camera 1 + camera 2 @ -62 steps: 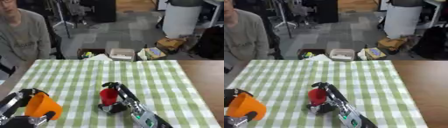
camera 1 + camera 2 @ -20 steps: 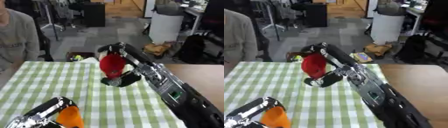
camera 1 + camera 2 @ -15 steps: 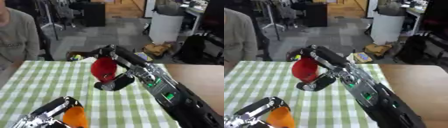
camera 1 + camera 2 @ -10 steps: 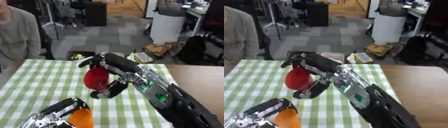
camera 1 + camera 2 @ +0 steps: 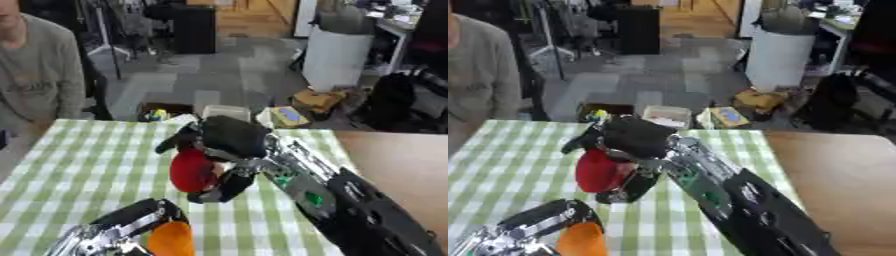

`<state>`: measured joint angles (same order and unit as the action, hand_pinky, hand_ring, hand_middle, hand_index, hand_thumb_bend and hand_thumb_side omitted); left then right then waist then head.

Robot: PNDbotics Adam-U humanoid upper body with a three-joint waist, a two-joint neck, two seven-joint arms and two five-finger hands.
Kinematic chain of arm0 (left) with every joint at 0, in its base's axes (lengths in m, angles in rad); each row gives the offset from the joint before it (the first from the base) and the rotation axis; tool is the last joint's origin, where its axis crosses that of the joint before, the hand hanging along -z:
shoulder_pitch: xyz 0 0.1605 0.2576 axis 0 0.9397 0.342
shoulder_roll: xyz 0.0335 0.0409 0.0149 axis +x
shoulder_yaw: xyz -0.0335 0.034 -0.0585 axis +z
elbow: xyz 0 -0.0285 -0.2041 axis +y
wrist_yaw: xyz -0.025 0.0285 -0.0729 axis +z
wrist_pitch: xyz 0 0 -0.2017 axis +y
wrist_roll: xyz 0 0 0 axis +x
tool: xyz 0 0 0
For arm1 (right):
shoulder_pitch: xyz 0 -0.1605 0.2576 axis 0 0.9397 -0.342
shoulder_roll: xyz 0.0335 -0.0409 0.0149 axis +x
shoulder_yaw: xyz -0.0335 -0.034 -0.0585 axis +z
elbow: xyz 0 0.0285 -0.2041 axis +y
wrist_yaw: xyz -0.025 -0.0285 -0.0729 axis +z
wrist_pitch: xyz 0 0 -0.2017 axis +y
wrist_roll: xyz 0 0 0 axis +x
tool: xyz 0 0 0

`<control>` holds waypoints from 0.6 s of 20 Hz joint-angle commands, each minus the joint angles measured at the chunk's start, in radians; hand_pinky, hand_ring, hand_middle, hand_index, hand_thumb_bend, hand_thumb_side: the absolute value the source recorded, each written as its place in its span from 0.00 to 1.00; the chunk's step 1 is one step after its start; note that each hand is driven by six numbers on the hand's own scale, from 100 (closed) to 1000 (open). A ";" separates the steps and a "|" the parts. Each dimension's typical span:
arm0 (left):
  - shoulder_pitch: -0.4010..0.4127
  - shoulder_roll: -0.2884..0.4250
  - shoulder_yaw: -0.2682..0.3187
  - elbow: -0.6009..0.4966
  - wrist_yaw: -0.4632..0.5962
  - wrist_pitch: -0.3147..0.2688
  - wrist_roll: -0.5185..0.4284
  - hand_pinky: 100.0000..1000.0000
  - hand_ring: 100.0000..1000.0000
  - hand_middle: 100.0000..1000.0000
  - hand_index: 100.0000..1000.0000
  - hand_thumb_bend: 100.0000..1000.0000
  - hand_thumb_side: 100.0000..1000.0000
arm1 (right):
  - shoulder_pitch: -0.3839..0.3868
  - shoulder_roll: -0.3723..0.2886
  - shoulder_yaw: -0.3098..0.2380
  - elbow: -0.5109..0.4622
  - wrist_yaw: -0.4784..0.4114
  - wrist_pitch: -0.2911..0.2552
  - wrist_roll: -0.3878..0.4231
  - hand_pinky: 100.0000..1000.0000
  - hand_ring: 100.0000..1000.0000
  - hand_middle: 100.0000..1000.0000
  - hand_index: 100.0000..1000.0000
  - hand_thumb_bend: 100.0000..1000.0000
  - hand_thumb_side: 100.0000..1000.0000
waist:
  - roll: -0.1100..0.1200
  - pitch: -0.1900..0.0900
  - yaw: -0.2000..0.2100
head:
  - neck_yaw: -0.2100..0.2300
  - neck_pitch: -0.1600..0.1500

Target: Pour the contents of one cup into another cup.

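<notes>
My right hand (image 5: 229, 142) holds a red cup (image 5: 192, 171) up in the air over the checked cloth, fingers and thumb curled round it, the cup tipped over toward the left. Just below and to its left, at the bottom edge, my left hand (image 5: 118, 231) is wrapped round an orange cup (image 5: 171, 239), of which only the upper part shows. The red cup hangs a little above and to the right of the orange one. What is inside either cup is hidden.
A green and white checked cloth (image 5: 79, 160) covers the table, with bare wood (image 5: 398, 155) to the right. A seated person (image 5: 35, 85) is at the far left edge. Boxes (image 5: 289, 115) and a white bin (image 5: 337, 55) stand on the floor beyond.
My right hand has carried the red cup up and to the left, tipping it over toward the orange cup. The left hand has lowered the orange cup and shifted it right.
</notes>
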<state>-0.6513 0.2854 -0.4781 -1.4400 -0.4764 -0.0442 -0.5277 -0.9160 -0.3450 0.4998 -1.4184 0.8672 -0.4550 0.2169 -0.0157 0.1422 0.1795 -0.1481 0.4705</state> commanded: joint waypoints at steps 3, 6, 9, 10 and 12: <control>-0.021 -0.001 0.002 -0.027 0.009 0.004 -0.006 0.39 0.37 0.30 0.65 0.28 0.10 | -0.021 0.003 -0.003 0.022 0.126 -0.055 -0.036 0.37 0.24 0.38 0.85 0.01 0.00 | 0.004 -0.019 0.002 | 0.004 -0.001; -0.021 -0.001 0.005 -0.026 0.006 0.006 -0.004 0.39 0.37 0.30 0.65 0.28 0.10 | -0.022 0.006 -0.001 0.024 0.171 -0.072 -0.053 0.37 0.21 0.39 0.85 0.01 0.00 | 0.005 -0.019 0.002 | 0.004 -0.001; -0.020 -0.001 0.005 -0.026 0.006 0.007 -0.004 0.39 0.37 0.30 0.65 0.28 0.10 | -0.022 0.007 0.000 0.022 0.204 -0.084 -0.064 0.38 0.21 0.40 0.85 0.00 0.00 | 0.005 -0.019 0.002 | 0.003 0.000; -0.020 -0.002 0.006 -0.025 0.006 0.007 -0.003 0.39 0.37 0.30 0.65 0.28 0.10 | -0.022 0.007 0.001 0.022 0.213 -0.087 -0.067 0.38 0.21 0.40 0.85 0.00 0.00 | 0.005 -0.019 0.002 | 0.003 0.000; -0.019 -0.002 0.006 -0.024 0.006 0.008 -0.003 0.39 0.37 0.30 0.65 0.28 0.10 | -0.022 0.008 0.000 0.022 0.226 -0.090 -0.073 0.38 0.20 0.40 0.85 0.00 0.00 | 0.005 -0.019 0.002 | 0.003 -0.001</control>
<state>-0.6513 0.2792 -0.4783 -1.4473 -0.4757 -0.0390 -0.5312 -0.9159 -0.3331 0.5059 -1.3879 1.0774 -0.5389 0.1486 -0.0149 0.1419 0.1801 -0.1461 0.4705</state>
